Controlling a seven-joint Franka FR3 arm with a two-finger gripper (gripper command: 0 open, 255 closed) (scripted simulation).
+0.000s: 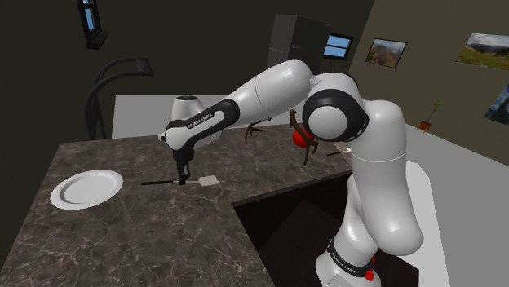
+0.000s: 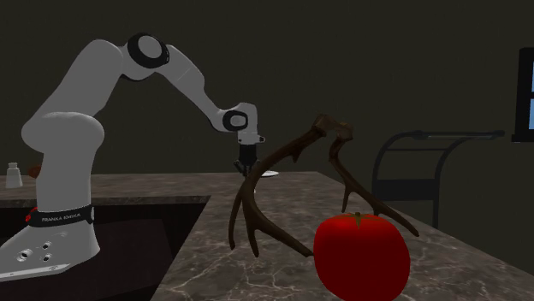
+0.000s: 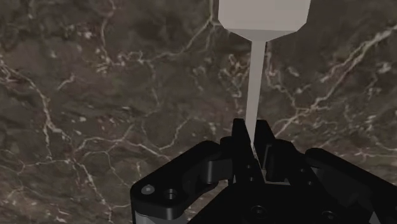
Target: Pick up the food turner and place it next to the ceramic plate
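Black gripper (image 3: 252,137) closed tight on the thin pale neck of the food turner (image 3: 256,83), low over the dark marbled counter (image 1: 147,236), to the shoulder view's right of the white plate (image 1: 86,188); light, stiff and slim, it will likely pivot unless held near mid-length

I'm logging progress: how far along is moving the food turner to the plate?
Done: the tool is at the food turner, fingers clasping its thin neck. In hand: the grasp; no lift off the countertop is evident. Left: carrying it to the white plate and setting it down beside that.
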